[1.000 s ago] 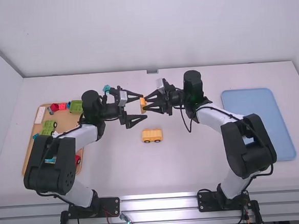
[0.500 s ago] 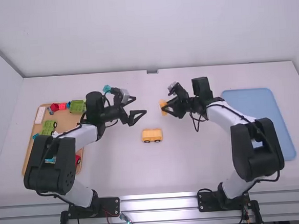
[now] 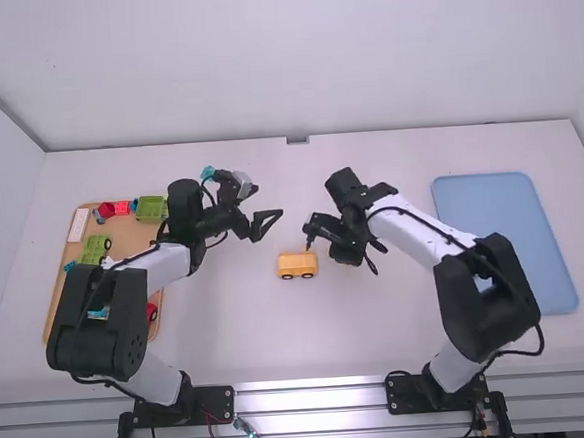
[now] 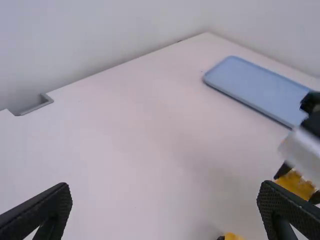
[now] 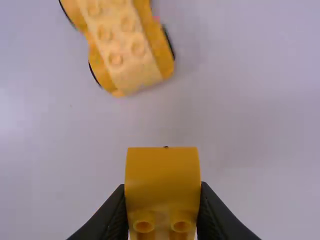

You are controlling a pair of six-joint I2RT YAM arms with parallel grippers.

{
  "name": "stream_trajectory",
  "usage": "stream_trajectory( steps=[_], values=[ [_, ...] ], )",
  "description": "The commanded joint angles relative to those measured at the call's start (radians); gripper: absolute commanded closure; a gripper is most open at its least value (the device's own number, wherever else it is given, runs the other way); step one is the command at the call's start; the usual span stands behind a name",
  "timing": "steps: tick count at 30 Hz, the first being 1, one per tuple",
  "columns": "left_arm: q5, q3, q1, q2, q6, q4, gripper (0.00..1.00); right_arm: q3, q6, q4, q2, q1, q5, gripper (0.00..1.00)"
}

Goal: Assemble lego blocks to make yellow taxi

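Evidently, the build is judged to be well advanced but unfinished: a wheeled base [image 3: 297, 263] is made up and stood on its wheels, with the studs along its top left uncovered, while a yellow block [image 5: 162, 175] is held apart from it. Left to be done, it seems, is the block's turning, lining up and pressing down, perhaps as the cab or roof; whether anything more is needed cannot be told. By the right gripper [image 5: 162, 190] the block is pinched between the two fingertips, which are parted only by its width. The left gripper [image 4: 165, 190] is spread wide, with nothing held between its fingers. The base is set on the table [image 3: 229, 324] just beside the right fingertips, and on the arm-base side of the left ones. Its long axis is laid crosswise, from the left gripper's side to the right gripper's side, with studs turned up; which end is meant as the front cannot be made out. As for the held block, its smooth, curved face is shown beyond the fingertips, and a pair of studs is turned back towards the finger roots; its own long axis cannot be told with certainty.
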Motion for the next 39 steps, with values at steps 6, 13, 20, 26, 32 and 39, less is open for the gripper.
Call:
stream_trajectory(
  steps=[6, 13, 20, 26, 32, 39],
  values=[
    [0.003, -0.004, 0.013, -0.011, 0.011, -0.006, 0.01, 0.014, -0.098, 0.001, 0.129, 0.018, 0.139, 0.99],
    [0.005, -0.004, 0.012, -0.011, 0.011, -0.008, 0.01, 0.014, -0.101, 0.046, 0.172, 0.017, 0.136, 0.68],
    [0.002, -0.004, 0.016, -0.011, 0.059, -0.039, 0.01, 0.014, -0.116, 0.078, 0.184, 0.018, 0.136, 0.16],
    [0.002, -0.004, 0.012, -0.011, 0.085, -0.067, 0.01, 0.032, -0.103, 0.062, 0.177, 0.017, 0.143, 0.01],
    [0.101, -0.004, 0.007, -0.011, 0.246, -0.157, 0.01, 0.076, -0.062, -0.002, 0.061, -0.016, -0.031, 0.01],
    [0.247, -0.004, 0.008, -0.01, 0.716, -0.397, 0.01, -0.108, -0.192, 0.151, -0.093, -0.157, -0.39, 0.01]
  ],
)
